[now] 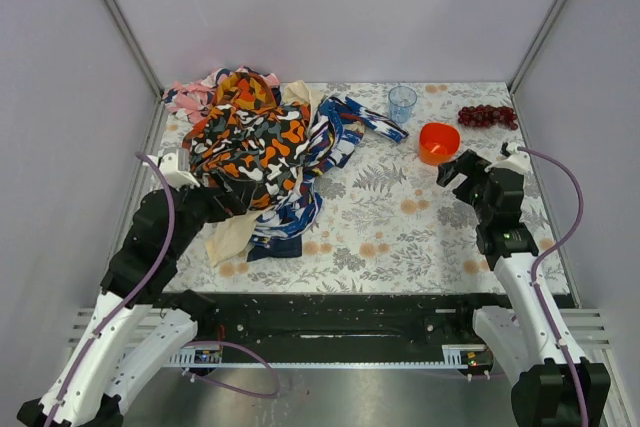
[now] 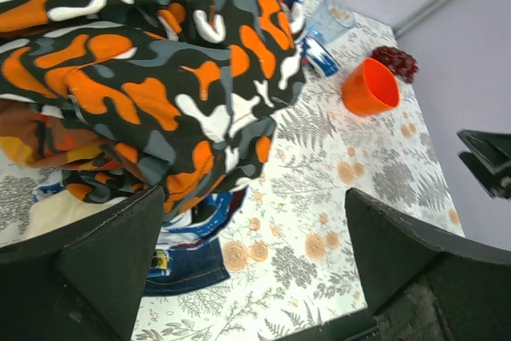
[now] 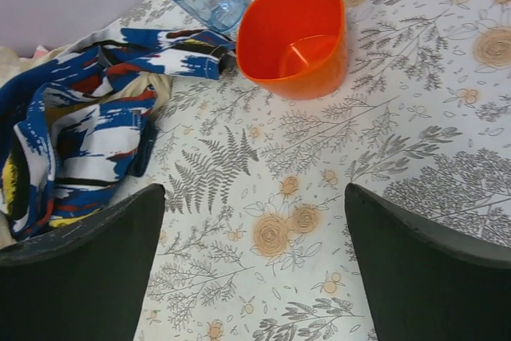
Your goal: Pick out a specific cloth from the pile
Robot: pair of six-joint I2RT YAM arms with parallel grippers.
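The flowered table (image 1: pixel 420 237) bears the pile (image 1: pixel 250 137) on its left side, with the camouflage cloth (image 2: pixel 160 77) on top. The cloth (image 2: pixel 188 265), dark denim, shows only a stitched corner at the pile's near edge, buried under the rest. The left hand (image 2: pixel 254 205) hovers there, spread wide and empty. It should probably go low, pinch that corner alone and draw it out slowly. The right hand (image 3: pixel 254 193), equally wide and empty, sits near the orange cup (image 3: pixel 295 37).

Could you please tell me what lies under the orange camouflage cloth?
A dark denim hem, blue-and-white printed cloth and cream fabric poke out beneath it; the rest of them is covered.
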